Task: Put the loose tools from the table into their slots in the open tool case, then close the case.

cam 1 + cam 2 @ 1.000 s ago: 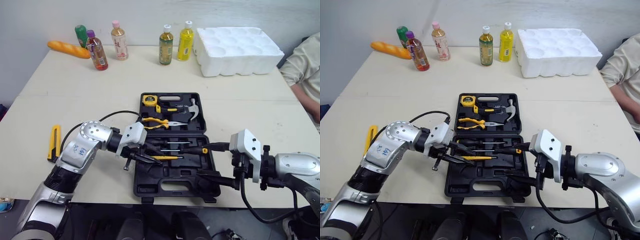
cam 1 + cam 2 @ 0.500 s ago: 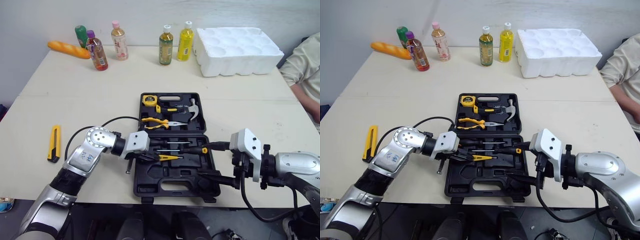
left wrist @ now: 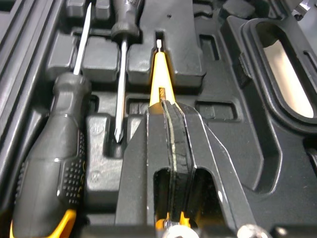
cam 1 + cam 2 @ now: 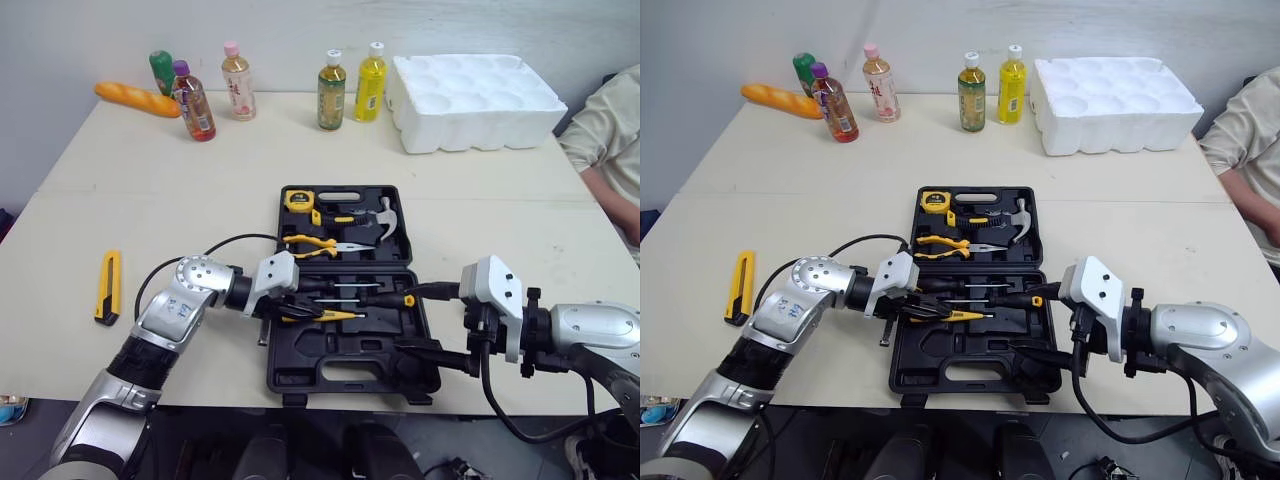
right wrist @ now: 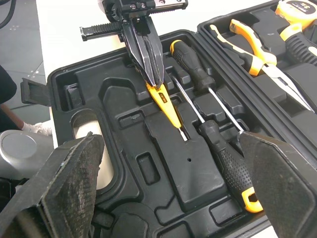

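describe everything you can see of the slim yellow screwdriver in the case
The slim yellow screwdriver has a yellow, plastic-looking body tapering to a short silver tip. It lies along a moulded groove in the near half of the black tool case, beside two black-handled screwdrivers. The left end effector is shut and resting on top of its body.
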Controlling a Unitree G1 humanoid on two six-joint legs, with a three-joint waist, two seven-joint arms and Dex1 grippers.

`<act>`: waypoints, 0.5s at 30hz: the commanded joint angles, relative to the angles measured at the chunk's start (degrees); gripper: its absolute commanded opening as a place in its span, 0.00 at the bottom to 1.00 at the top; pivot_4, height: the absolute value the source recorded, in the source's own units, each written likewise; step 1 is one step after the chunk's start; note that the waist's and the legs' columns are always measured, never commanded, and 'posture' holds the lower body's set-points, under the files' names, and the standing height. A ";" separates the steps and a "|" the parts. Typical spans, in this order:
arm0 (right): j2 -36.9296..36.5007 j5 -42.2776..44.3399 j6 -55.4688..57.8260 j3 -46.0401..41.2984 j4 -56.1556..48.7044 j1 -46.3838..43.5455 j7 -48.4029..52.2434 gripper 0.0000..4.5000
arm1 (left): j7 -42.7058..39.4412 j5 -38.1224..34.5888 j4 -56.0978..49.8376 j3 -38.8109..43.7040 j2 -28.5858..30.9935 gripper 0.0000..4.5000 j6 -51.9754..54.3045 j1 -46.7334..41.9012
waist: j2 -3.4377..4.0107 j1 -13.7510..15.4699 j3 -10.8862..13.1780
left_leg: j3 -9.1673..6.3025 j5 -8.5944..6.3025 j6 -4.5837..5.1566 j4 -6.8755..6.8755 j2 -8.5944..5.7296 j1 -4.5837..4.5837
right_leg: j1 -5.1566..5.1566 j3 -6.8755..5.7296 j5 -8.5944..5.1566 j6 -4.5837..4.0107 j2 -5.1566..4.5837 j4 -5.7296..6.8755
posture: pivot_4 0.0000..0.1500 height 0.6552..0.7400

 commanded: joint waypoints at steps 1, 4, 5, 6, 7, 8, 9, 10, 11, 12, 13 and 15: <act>-0.52 -0.28 -0.82 -0.77 -0.98 -0.33 -0.22 1.00 | 0.94 1.89 0.04 -0.89 0.77 0.01 2.03 -0.11 | 0.00 0.02 0.00 | 0.00 0.00 0.00 0.00 0.00 0.00 | 0.00 0.00 0.00 0.00 0.00 0.00 | 1.00 1.00; -0.49 -0.25 -0.72 -0.79 -1.04 -0.18 -0.30 1.00 | 0.65 4.18 0.17 -2.91 2.05 0.01 1.86 1.27 | 0.00 -0.07 0.00 | 0.00 0.00 0.00 0.00 0.00 0.01 | 0.00 0.01 0.00 0.00 0.00 0.00 | 1.00 1.00; -0.48 -0.23 -0.68 -0.79 -1.05 -0.07 -0.31 1.00 | 2.45 5.91 1.14 -3.45 1.98 0.01 1.70 1.37 | 0.01 -0.10 -0.01 | 0.00 0.00 0.00 0.00 0.00 0.02 | 0.00 0.01 0.00 0.00 0.00 0.00 | 1.00 1.00; -0.48 -0.26 -0.69 -0.79 -1.08 0.12 -0.30 1.00 | 3.91 6.81 1.79 -3.65 1.78 0.01 2.23 1.34 | 0.02 -0.06 -0.02 | 0.00 0.00 0.00 -0.01 0.00 0.05 | 0.02 0.02 0.00 0.00 0.00 0.01 | 1.00 1.00; -0.48 -0.30 -0.72 -0.78 -1.09 0.30 -0.27 1.00 | 4.58 6.89 2.01 -3.64 1.58 0.01 3.20 1.31 | 0.04 0.04 -0.05 | 0.00 0.00 0.00 -0.01 0.00 0.09 | 0.06 0.02 0.00 0.00 0.00 0.01 | 1.00 1.00; -0.50 -0.51 -0.91 -0.75 -0.99 0.62 -0.16 1.00 | 3.83 5.27 0.46 -3.29 1.64 0.01 4.71 1.87 | 0.03 0.05 -0.06 | 0.00 -0.02 0.04 -0.01 0.00 0.17 | 0.16 0.02 0.00 0.00 0.00 0.01 | 1.00 1.00; -0.51 -0.66 -1.06 -0.73 -0.92 0.84 -0.08 1.00 | 3.00 3.90 -0.87 -3.04 1.76 0.01 5.84 2.30 | 0.03 0.03 -0.06 | 0.00 -0.07 0.11 0.00 0.00 0.22 | 0.21 0.01 0.00 0.00 0.00 0.01 | 1.00 1.00; -0.53 -0.80 -1.22 -0.70 -0.75 0.97 0.02 1.00 | 2.33 2.75 -2.15 -2.87 1.87 0.01 6.76 2.76 | 0.03 -0.04 -0.07 | 0.00 -0.14 0.24 0.00 0.00 0.23 | 0.22 0.01 0.00 0.00 -0.01 0.01 | 1.00 1.00; -0.54 -0.90 -1.34 -0.67 -0.54 1.05 0.13 1.00 | 2.05 1.94 -3.25 -2.72 1.92 0.01 7.84 3.17 | 0.04 -0.11 -0.07 | 0.00 -0.16 0.29 0.00 0.00 0.25 | 0.24 0.02 0.00 0.00 -0.01 0.02 | 1.00 1.00; -0.55 -1.00 -1.45 -0.63 -0.34 1.08 0.22 1.00 | 2.19 1.55 -3.95 -2.61 1.90 0.01 8.80 3.48 | 0.04 -0.19 -0.07 | -0.01 -0.16 0.29 0.00 0.01 0.25 | 0.23 0.03 0.00 0.00 0.00 0.02 | 1.00 1.00; -0.52 -1.17 -1.57 -0.57 -0.14 1.09 0.36 1.00 | 2.42 1.29 -4.48 -2.42 1.80 0.01 9.46 3.76 | 0.06 -0.20 -0.08 | 0.00 -0.16 0.28 -0.01 0.01 0.24 | 0.21 0.03 0.00 0.00 0.00 0.02 | 1.00 1.00; -0.09 -1.13 -1.51 -0.76 0.75 0.90 0.50 1.00 | 3.29 0.08 -5.08 -0.59 1.06 0.01 9.10 4.01 | 0.06 -0.10 -0.08 | -0.01 -0.16 0.28 -0.04 0.01 0.23 | 0.18 0.02 0.00 0.00 0.00 0.02 | 1.00 1.00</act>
